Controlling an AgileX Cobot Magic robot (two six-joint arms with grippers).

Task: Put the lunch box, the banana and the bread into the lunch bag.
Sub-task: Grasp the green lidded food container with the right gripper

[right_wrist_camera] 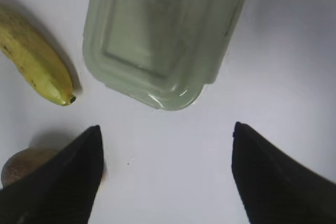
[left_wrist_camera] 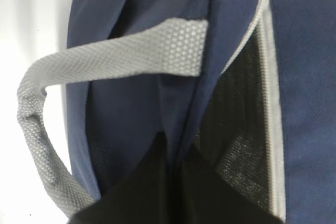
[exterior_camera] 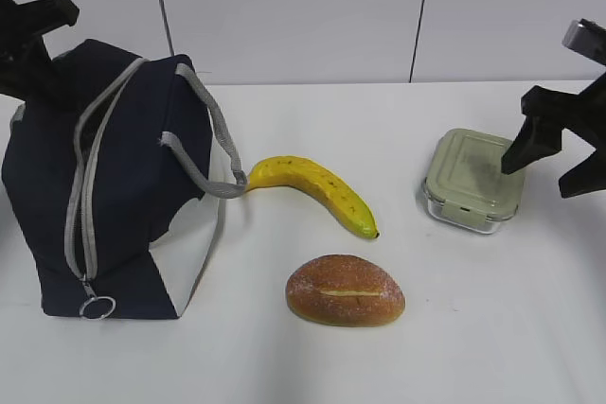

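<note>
The navy lunch bag [exterior_camera: 114, 167] stands at the left, its grey zipper [exterior_camera: 83, 224] running down to a ring pull [exterior_camera: 97, 307]. My left gripper [exterior_camera: 33, 68] is at the bag's top rear; in the left wrist view it [left_wrist_camera: 172, 141] is shut on a fold of the bag's navy fabric [left_wrist_camera: 136, 114]. The banana [exterior_camera: 312, 189] lies in the middle, the bread [exterior_camera: 346, 290] in front of it. The green-lidded lunch box [exterior_camera: 472, 180] sits at the right. My right gripper [exterior_camera: 542, 180] hovers open just right of the box, which lies ahead of its jaws [right_wrist_camera: 165, 132] in the right wrist view, nothing between them.
A grey strap handle [exterior_camera: 220, 153] loops off the bag toward the banana's stem end. The banana tip [right_wrist_camera: 58, 90] and the bread [right_wrist_camera: 23, 166] show at the left of the right wrist view. White table [exterior_camera: 473, 328] all round, white wall panels behind.
</note>
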